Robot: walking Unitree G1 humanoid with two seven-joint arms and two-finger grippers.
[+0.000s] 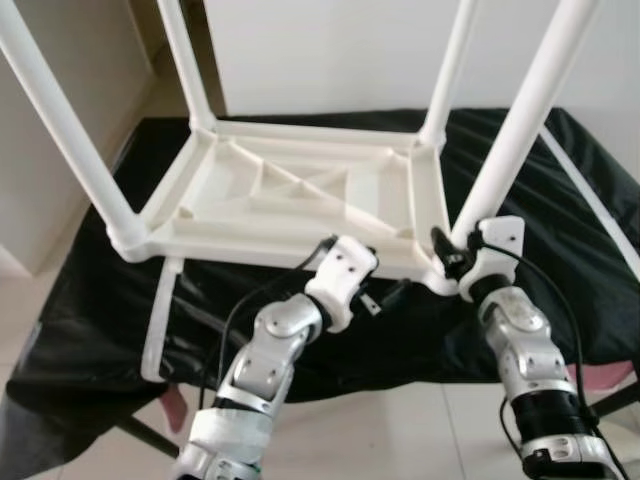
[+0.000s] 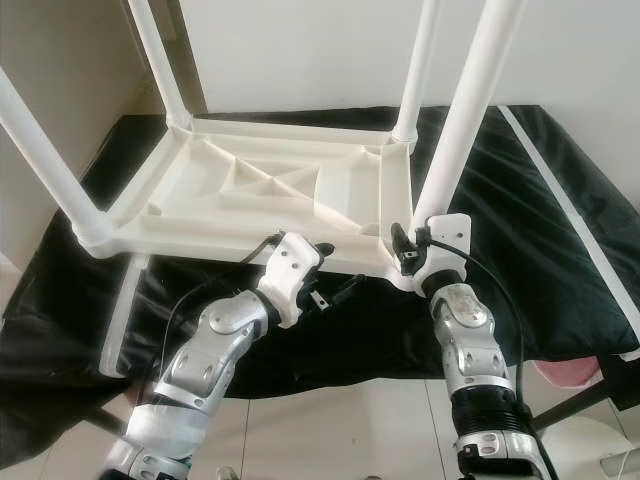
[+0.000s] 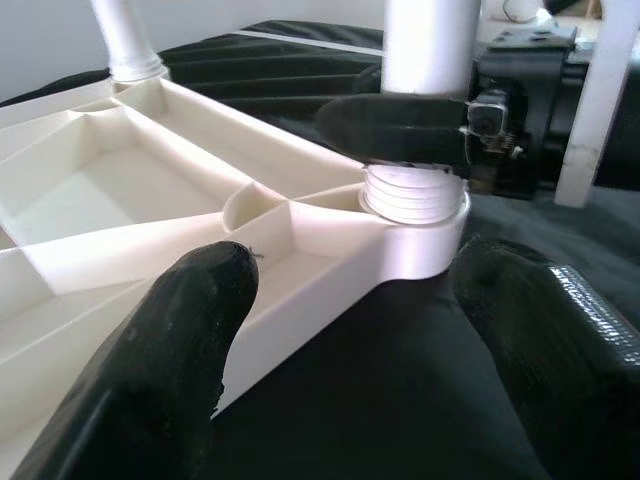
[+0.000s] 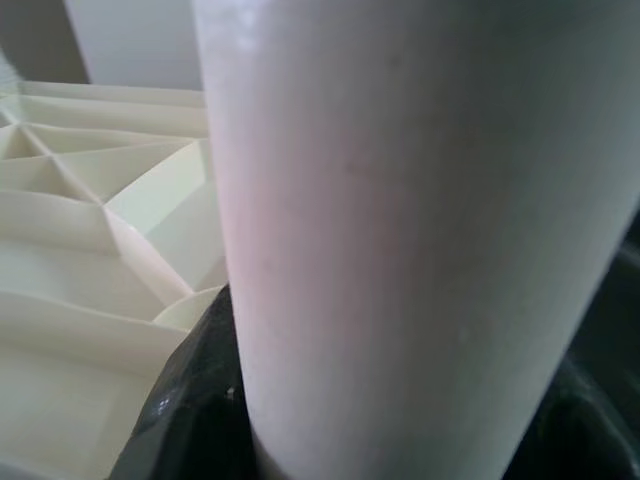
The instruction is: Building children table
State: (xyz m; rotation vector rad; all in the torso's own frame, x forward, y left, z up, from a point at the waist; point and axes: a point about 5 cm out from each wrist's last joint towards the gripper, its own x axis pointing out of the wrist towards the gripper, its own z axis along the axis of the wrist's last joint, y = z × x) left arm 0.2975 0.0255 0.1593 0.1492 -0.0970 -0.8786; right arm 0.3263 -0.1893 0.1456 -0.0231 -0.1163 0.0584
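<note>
A white plastic table top (image 1: 290, 190) lies upside down on a black cloth (image 1: 560, 230), with its ribbed underside facing up. Four white legs stand up from its corners. The right gripper (image 1: 455, 252) is at the near right corner of the table top, and its black fingers (image 3: 400, 125) are closed around the bottom of the near right leg (image 1: 520, 130). In the right wrist view that leg (image 4: 400, 230) is pressed right up against the camera, with the dark fingers hugging it on both sides and the ribbed table top just beside it. In the left wrist view, a ringed collar (image 3: 415, 190) sits just under the right gripper's fingers, where the leg goes into the corner socket. The left gripper (image 2: 335, 290) is just beside the right one, at the near edge of the table top. Its two black fingers (image 3: 180, 340) are spread wide apart and hold nothing. One finger sits over the white rim and the other over the black cloth, with the corner socket between them and a little ahead. The near left leg (image 1: 60, 120) stands well away from the left gripper, at the other near corner. The two far legs (image 1: 185, 60) stand beyond both grippers, by a pale wall. A white stripe runs along the cloth near the left arm. The floor (image 1: 400, 430) under the arms has light tiles.
</note>
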